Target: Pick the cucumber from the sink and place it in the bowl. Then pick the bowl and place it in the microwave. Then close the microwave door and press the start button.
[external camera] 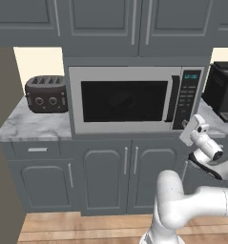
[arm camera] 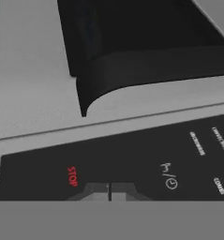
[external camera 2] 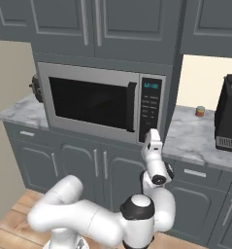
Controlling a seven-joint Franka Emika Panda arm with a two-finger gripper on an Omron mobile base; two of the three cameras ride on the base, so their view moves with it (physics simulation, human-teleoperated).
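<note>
The tool [arm camera: 109,192], jaws pinched together, sits at the microwave [external camera: 129,100] panel, tips cut off.

Arm [external camera: 191,202] is mostly glossy white, chunky rounded tube segments like fat sausages stuck together. Joints are dark: there's a black ring with a grey cap [external camera 2: 137,206] at the elbow in the right base view, plus a black band near the wrist. The hand [external camera: 196,131] is a boxy white block with a small dark round spot on its side. No cables or screws I can make out.
</note>
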